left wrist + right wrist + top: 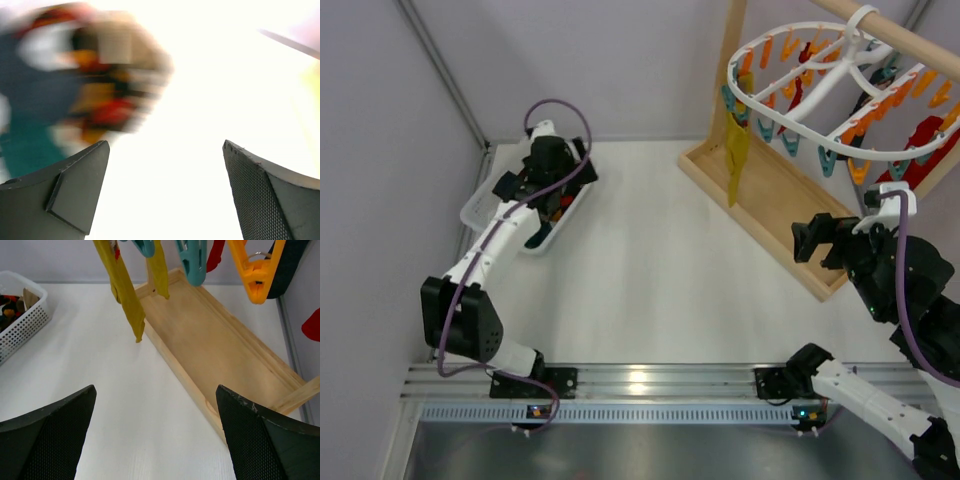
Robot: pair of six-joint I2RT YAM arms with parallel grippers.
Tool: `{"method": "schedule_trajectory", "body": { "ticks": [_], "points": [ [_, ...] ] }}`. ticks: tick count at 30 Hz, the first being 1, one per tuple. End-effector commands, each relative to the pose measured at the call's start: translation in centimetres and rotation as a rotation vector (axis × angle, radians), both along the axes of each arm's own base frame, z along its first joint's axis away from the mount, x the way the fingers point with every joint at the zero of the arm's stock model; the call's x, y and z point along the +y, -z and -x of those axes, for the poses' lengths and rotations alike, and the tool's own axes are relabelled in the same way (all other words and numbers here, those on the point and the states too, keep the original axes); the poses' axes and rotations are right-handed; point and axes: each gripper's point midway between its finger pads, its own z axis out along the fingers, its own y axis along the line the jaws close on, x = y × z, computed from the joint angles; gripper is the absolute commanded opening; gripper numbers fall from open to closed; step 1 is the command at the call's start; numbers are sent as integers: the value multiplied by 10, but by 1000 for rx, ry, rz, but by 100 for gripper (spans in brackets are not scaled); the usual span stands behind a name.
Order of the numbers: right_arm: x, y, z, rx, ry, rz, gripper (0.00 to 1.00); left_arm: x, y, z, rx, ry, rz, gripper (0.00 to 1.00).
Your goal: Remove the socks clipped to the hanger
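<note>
The white oval hanger hangs from a wooden rail at the upper right, with orange and teal clips. A mustard yellow sock hangs from its left side and a red sock from its right. In the right wrist view two mustard socks hang ahead, with a teal clip, an orange clip, a dark navy sock and a red sock. My right gripper is open and empty, below and in front of them. My left gripper is open and empty over the white basket, with blurred socks close by.
The wooden stand's tray base lies under the hanger, with its upright post at the back. The white basket also shows at the left edge of the right wrist view, with socks inside. Grey walls close in on the left and back.
</note>
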Motion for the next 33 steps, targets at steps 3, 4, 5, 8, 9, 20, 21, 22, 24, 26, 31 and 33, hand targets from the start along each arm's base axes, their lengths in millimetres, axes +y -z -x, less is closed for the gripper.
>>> {"method": "schedule_trajectory", "body": {
  "ticks": [3,4,5,8,9,20,21,22,24,26,31,33],
  "points": [
    [10,-12,2,-66,-43,-107,99,-195,-85,65,-327,752,88,98],
    [12,-12,3,-67,-55,-116,99,-211,-84,74,-368,821,92,98],
    [12,-13,6,-74,-61,-125,100,-236,-99,87,-451,890,101,98],
    [11,-16,12,-85,-78,-149,99,-281,-105,113,-525,988,147,98],
    [11,-16,13,-85,-81,-153,99,-292,-114,116,-569,982,155,98],
    [9,-17,26,-93,-106,-189,100,-370,-47,72,-510,612,-184,98],
    [10,-17,26,-93,-116,-190,100,-375,-56,67,-529,601,-180,98],
    [11,-16,26,-91,-118,-191,99,-377,-53,60,-539,598,-204,98],
    [14,-16,26,-89,-132,-194,100,-383,-42,46,-534,568,-237,98],
    [16,-14,25,-79,-137,-189,100,-383,-38,36,-533,547,-263,98],
    [22,-9,22,-81,-158,-187,99,-389,-26,14,-540,548,-263,89],
    [27,-9,19,-82,-167,-188,99,-392,-24,9,-546,557,-263,72]
  ]
}}
